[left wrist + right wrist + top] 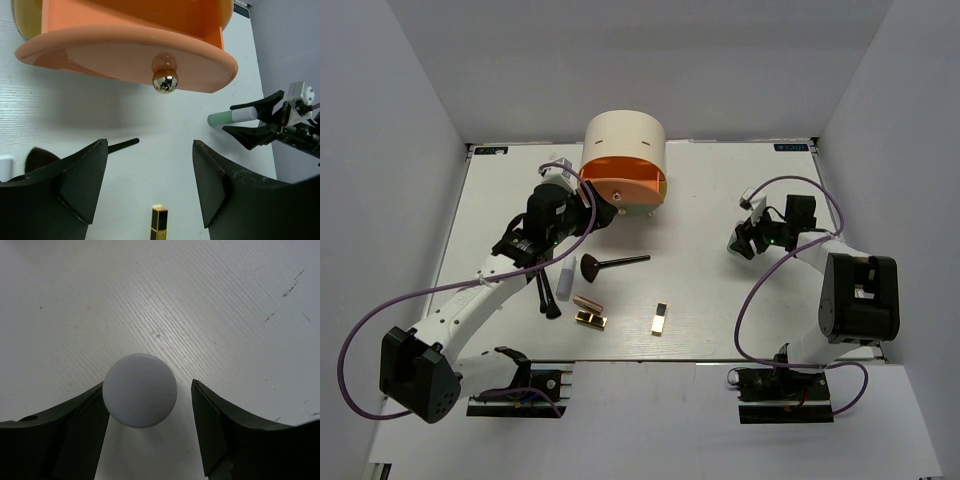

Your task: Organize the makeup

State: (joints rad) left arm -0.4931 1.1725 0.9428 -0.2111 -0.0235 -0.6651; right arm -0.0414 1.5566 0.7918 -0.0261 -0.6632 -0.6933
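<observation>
From above, the left hand (598, 207) is by the orange drawer (625, 190), and the fan brush (590, 266), white tube (563, 284) and gold cases (660, 320) lie near it on the worktop (740, 310). The left wrist view shows its fingers (75, 185) spread wide, holding nothing, facing the gold knob (165, 82). The right wrist view shows the right hand (149, 385) loose around the white top of the mint-green bottle (140, 395); one finger (75, 425) touches it, the other does not.

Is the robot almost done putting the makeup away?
Not nearly. Done: the orange drawer looks pulled open, with the left end effector open in front of its knob. In hand: the right end effector sits around the green bottle, not yet clamped. Left: brushes, tube, lipstick and two gold cases lie on the table.
</observation>
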